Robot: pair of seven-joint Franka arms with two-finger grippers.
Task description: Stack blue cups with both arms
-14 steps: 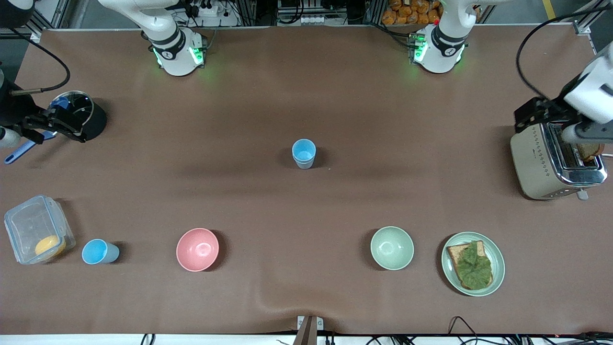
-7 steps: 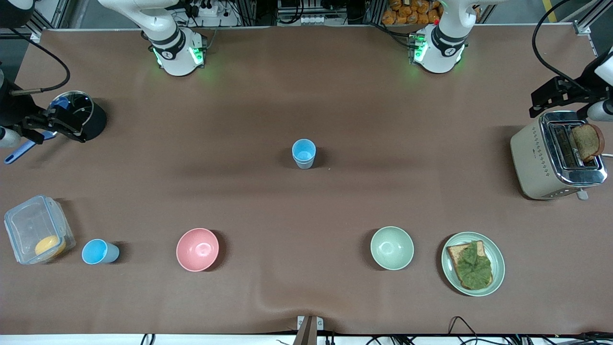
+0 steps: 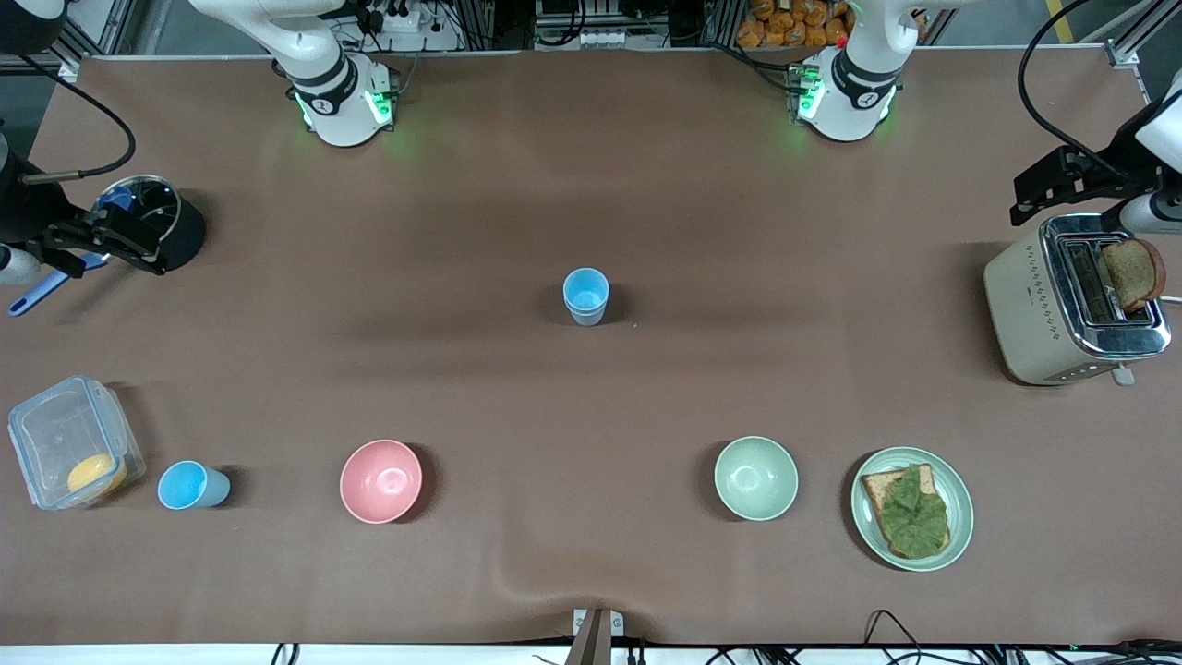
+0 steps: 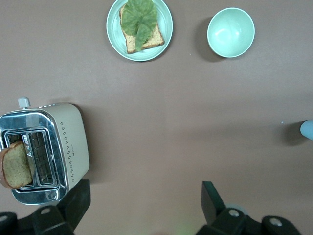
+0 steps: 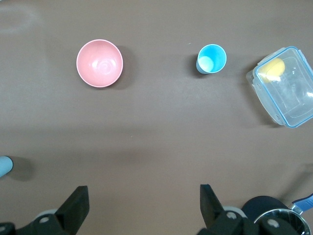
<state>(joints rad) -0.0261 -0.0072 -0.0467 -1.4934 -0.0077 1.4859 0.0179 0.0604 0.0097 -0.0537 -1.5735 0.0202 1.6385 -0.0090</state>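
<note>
One light-blue cup [image 3: 586,296] stands upright at the table's middle. Its edge shows in the left wrist view [image 4: 307,130] and the right wrist view [image 5: 4,165]. A second blue cup [image 3: 192,486] stands near the front camera at the right arm's end, beside a clear container; it also shows in the right wrist view [image 5: 211,58]. My left gripper [image 3: 1057,185] is open and empty in the air beside the toaster [image 4: 145,200]. My right gripper [image 3: 113,242] is open and empty over the black pot's edge [image 5: 144,203].
A pink bowl [image 3: 380,480] and a pale green bowl [image 3: 755,477] sit in the front row. A plate [image 3: 960,517] holds a sandwich with a leaf. A toaster [image 3: 1034,305] holds a toast slice. A clear container [image 3: 46,434] and a black pot [image 3: 180,231] with a blue handle [image 3: 37,294] are at the right arm's end.
My left gripper has risen off the toaster and drawn away from it, leaving the toast slice standing in the slot. The right arm and both cups have not moved.
</note>
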